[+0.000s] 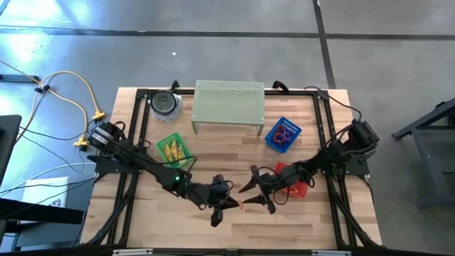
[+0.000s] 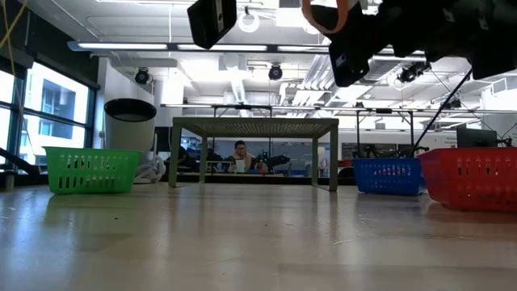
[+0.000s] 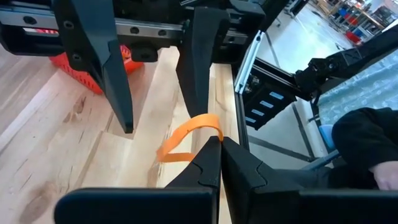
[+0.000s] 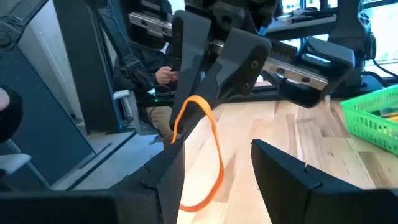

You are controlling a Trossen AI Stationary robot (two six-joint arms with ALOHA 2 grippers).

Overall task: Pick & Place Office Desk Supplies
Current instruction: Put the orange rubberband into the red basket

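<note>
An orange-tan band loop point(image 3: 186, 134) hangs in the air between my two grippers, above the table's near middle. My left gripper point(image 3: 219, 146) is shut on it. My right gripper point(image 4: 216, 143) faces it from the right, open, with neither finger inside the loop. In the high view the band point(image 1: 245, 205) shows between the left gripper point(image 1: 226, 206) and the right gripper point(image 1: 259, 198). In the low view both grippers are high above the tabletop, with the band point(image 2: 335, 12) at the top edge. More bands lie in the blue basket point(image 1: 283, 134), and yellow pieces in the green basket point(image 1: 174, 151). My left gripper pinches the band's one end point(image 3: 216, 132) between the tips of its two fingers, coming level from the table's left. The band is lifted clear of the table, and the rest of the loop reaches toward the right gripper. My right gripper is open, with no finger passing through the loop. In its wrist view the band point(image 4: 214, 155) passes behind one finger and shows above and below it. Its free part hangs slack beyond the gap between the two fingers.
The pale green perforated stand point(image 1: 229, 107) stands at the far middle, with the dark-lidded jar point(image 1: 165, 103) to its left. A red basket point(image 1: 297, 183) sits under the right arm. Bare wood lies along the near edge point(image 1: 234, 235). A person sits in the room beyond point(image 2: 239, 155).
</note>
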